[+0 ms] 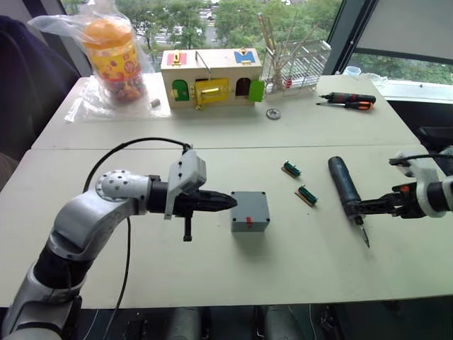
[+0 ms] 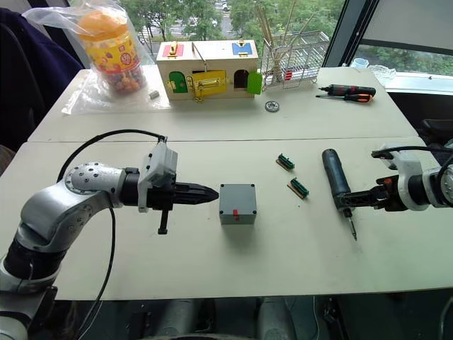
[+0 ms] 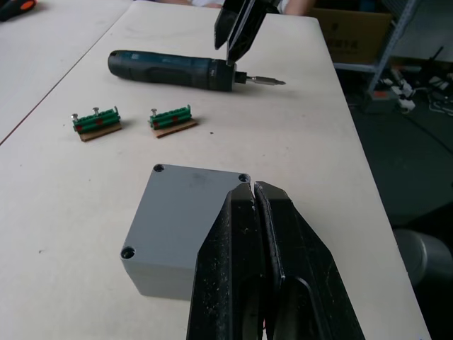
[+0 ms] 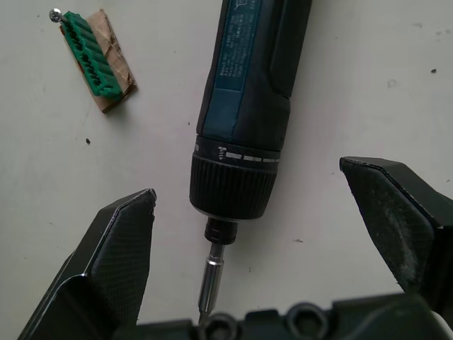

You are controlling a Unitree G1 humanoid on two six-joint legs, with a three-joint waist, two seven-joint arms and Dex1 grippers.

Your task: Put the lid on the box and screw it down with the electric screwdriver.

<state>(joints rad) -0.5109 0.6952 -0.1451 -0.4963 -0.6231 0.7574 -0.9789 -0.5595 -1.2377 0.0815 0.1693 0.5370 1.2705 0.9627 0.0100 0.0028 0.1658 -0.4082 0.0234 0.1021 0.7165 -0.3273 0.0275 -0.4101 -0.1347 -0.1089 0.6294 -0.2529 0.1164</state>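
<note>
Right end effector [image 4: 255, 212] spread around the electric screwdriver [image 1: 344, 184]; left end effector [image 1: 230, 202] clenched beside the box [image 1: 250, 211].

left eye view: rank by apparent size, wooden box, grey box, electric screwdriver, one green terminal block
1. wooden box, though farthest away
2. grey box
3. electric screwdriver, longer but slimmer; close call
4. green terminal block

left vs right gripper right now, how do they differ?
The left gripper has its fingers pressed shut; the right gripper is spread wide open. The left gripper points at the box with its tips by the box's edge; the right gripper straddles the electric screwdriver at its bit end. Neither holds anything.
</note>
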